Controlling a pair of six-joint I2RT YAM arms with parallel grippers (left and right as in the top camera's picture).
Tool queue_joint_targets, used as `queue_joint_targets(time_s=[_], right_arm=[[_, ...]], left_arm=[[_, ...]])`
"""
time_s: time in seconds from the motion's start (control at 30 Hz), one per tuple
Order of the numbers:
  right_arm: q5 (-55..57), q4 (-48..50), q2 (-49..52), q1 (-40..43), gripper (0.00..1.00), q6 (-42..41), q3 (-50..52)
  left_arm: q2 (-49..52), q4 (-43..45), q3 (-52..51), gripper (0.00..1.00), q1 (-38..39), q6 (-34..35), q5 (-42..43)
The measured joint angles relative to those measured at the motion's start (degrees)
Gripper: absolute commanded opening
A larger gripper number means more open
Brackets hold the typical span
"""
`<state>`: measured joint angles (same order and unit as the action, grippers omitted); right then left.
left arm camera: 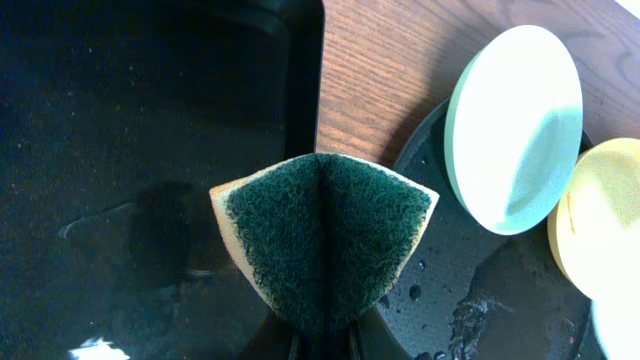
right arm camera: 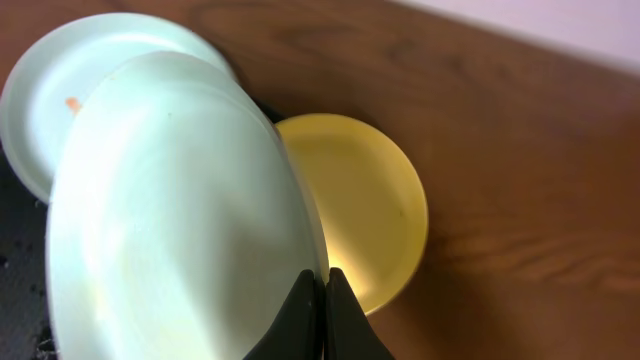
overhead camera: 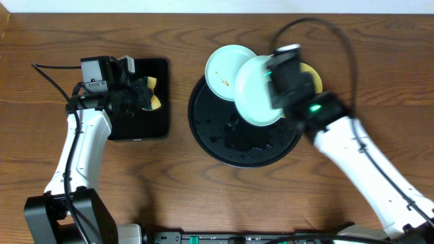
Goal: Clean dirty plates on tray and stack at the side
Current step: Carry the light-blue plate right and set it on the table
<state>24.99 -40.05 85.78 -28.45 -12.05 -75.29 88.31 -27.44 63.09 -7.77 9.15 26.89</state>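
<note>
The desk is dark brown wood with a clear grain, and a pale strip runs along its far edge. On its left part lies a small black rectangular tray, glossy and wet-looking, with a raised rim. Above that tray is a sponge folded in two, dark green scouring face outward, yellow foam showing along its edges.

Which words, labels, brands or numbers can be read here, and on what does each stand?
None can be read. The held mint-blue plate, the yellow plate, the sponge, the round tray and the rectangular tray carry no text. The green light on the right arm is no sign.
</note>
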Motion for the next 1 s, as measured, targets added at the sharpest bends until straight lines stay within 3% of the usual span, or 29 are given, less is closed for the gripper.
queue_joint_targets(time_s=[0.3, 0.53, 1.0], right_arm=[[-20.6, 0.0, -0.7, 27.9, 0.01, -1.7, 0.0], [-26.1, 4.5, 0.8, 47.3, 0.01, -4.5, 0.0], [-28.0, 16.2, 18.9, 56.4, 0.05, -5.3, 0.0]], left_arm=[[0.0, -0.5, 0.0, 0.08, 0.0, 0.0, 0.1], [0.0, -0.7, 0.0, 0.08, 0.0, 0.0, 0.2], [0.0, -0.9, 0.0, 0.08, 0.0, 0.0, 0.2]])
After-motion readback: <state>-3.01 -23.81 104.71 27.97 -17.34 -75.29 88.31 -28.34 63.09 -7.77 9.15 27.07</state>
